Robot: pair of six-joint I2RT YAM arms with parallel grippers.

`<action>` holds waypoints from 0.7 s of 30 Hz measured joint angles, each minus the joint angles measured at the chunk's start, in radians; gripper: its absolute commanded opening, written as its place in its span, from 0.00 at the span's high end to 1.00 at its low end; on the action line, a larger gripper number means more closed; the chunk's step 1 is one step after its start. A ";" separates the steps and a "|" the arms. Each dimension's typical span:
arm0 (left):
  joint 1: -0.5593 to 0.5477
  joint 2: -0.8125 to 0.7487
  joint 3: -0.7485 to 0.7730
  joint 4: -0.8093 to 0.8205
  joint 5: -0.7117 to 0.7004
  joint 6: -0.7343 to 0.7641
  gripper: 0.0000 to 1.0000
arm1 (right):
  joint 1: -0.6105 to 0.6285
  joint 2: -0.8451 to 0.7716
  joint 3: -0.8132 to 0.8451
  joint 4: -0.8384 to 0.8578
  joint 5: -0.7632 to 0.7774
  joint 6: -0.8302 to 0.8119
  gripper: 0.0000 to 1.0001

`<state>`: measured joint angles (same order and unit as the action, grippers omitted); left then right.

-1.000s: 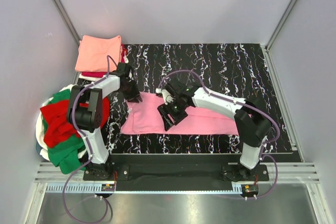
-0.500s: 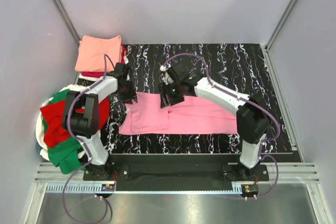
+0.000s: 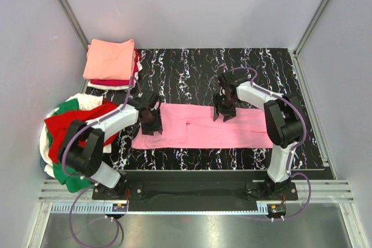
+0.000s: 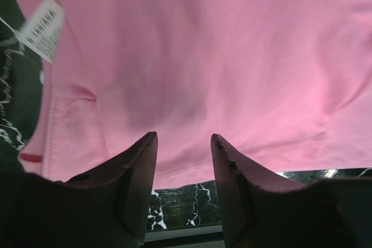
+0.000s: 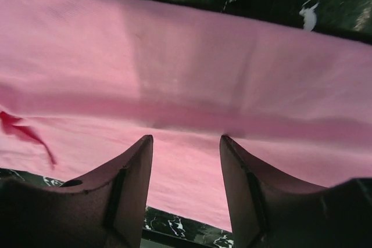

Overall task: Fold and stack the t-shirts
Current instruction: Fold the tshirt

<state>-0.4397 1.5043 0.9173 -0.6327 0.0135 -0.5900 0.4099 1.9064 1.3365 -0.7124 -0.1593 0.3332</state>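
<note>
Bench (image 3: 256, 65): black top veined with white, closed in by pale panels on three sides.
Pink t-shirt (image 3: 203, 132): plain bubblegum pink, folded into a long band. It lies flat on the near half of the bench, parallel to the near edge. The left end is a little deeper than the right, one layer laps over another near the middle, and soft creases run along its length.
Heap of tees (image 3: 70, 137): loose and unfolded, red on top with green and white under it, bunched just off the bench's left edge toward the near-left corner.
Stack: at the far-left corner. A salmon-orange t-shirt (image 3: 108, 57) folded square lies on top, a red t-shirt (image 3: 113, 82) shows as a strip beneath it, and a white edge is lowest.
Left gripper (image 3: 150, 125): low over the left end of the pink t-shirt. Its fingers stand moderately apart with nothing between them, and whether the tips touch the cloth cannot be told.
Right gripper (image 3: 224, 111): at the far edge of the pink band, right of its middle. Its fingers are likewise parted and hold nothing.
Neck label (image 4: 43, 27): small, white and tilted, at the pink t-shirt's left end. It carries dark barcode-like bars, and the print is too blurred to read.
</note>
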 measured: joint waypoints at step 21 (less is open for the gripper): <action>0.026 1.156 1.633 -0.249 0.164 0.114 0.46 | 0.334 -0.080 -0.090 0.084 -0.254 0.334 0.35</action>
<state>-0.4133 2.6602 2.5507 -0.8814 0.1772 -0.4763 0.7437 1.8259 1.2461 -0.6285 -0.4129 0.6670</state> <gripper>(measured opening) 0.475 0.626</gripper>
